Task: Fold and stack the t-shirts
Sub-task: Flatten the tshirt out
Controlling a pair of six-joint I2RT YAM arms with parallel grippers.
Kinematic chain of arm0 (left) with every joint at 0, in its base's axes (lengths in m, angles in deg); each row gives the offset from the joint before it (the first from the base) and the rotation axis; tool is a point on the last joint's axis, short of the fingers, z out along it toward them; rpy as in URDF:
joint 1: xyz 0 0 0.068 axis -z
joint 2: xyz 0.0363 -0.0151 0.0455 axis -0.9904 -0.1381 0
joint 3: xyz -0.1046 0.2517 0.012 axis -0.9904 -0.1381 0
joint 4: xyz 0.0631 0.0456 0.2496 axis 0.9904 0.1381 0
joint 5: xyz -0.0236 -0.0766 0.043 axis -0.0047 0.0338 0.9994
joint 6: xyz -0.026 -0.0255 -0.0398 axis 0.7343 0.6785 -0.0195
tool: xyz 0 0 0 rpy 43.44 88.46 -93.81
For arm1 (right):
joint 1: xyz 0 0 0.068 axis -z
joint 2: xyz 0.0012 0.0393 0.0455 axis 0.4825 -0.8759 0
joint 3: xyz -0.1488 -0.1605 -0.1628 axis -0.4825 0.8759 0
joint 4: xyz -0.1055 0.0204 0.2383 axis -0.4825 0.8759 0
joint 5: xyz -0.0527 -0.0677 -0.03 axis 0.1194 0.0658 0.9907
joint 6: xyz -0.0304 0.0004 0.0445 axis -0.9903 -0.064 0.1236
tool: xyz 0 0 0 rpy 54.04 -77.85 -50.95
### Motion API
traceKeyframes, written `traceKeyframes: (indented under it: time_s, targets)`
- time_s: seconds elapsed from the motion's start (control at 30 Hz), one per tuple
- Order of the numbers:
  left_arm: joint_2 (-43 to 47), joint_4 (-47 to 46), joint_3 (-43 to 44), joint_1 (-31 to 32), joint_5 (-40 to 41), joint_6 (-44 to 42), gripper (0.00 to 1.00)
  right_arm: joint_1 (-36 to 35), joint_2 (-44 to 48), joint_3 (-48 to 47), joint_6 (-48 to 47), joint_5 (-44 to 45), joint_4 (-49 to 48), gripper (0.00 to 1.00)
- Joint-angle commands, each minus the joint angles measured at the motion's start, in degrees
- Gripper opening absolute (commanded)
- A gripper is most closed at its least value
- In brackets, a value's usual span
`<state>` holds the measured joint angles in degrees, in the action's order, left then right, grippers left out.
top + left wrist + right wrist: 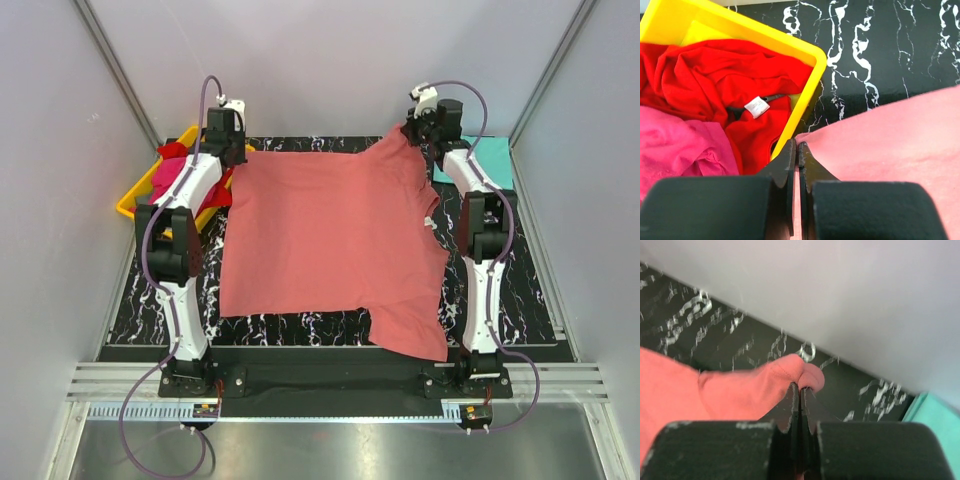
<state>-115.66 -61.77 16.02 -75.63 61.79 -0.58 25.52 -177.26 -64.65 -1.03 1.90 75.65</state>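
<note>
A salmon-pink t-shirt [330, 240] lies spread over the black marbled table, one sleeve hanging over the near edge. My left gripper [237, 152] is shut on its far left corner; in the left wrist view the cloth [890, 145] runs between the closed fingers [782, 162] of the left gripper [797, 147]. My right gripper [412, 130] is shut on the far right corner, a bunched fold [785, 372] pinched at the tips of the right gripper [800, 387]. A red t-shirt [720, 75] and a magenta t-shirt [675, 145] lie crumpled in the tray. A turquoise t-shirt [490, 160] lies at far right.
The yellow plastic tray [135, 200] stands at the far left of the table, its rim [805, 85] just beside my left gripper. White enclosure walls close in the back and both sides. The arm bases sit at the near edge.
</note>
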Motion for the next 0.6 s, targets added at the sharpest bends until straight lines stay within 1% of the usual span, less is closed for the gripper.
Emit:
traceKeyframes:
  time_s: [0.0, 0.03, 0.1, 0.2, 0.27, 0.33, 0.47, 0.57]
  targets:
    - [2.1, -4.5, 0.7, -0.5, -2.8, -3.5, 0.0, 0.0, 10.0, 7.2, -1.1, 4.0, -2.7, 0.0]
    - [2.6, -4.2, 0.2, -0.5, -2.8, -4.4, 0.0, 0.0, 11.6, 11.0, -1.4, 4.8, -2.9, 0.0]
    - [3.0, -3.3, 0.3, -0.5, -2.7, -4.7, 0.0, 0.1, 15.7, 13.5, -1.5, 6.1, -1.5, 0.0]
    - [2.8, 0.5, 2.4, -0.5, -1.8, -5.9, 0.0, 0.0, 19.9, 17.2, -1.9, 7.4, 2.6, 0.0]
    - [1.5, 5.3, 5.5, -0.4, -1.2, -6.0, 0.0, -0.1, 22.1, 20.0, -2.9, 9.2, 4.8, 0.0]
    - [1.1, 6.9, 5.7, -0.3, -0.6, -6.9, 0.0, -0.1, 25.9, 24.1, -3.1, 10.1, 4.9, 0.0]
    - [2.1, 7.4, 3.1, 0.2, 1.4, -7.8, 0.0, -0.2, 31.2, 29.1, -1.9, 9.2, 6.5, 0.0]
    - [4.9, 6.1, -0.8, 0.7, 0.9, -7.8, 0.0, -0.9, 34.1, 33.3, -0.4, 8.8, 7.3, 0.0]
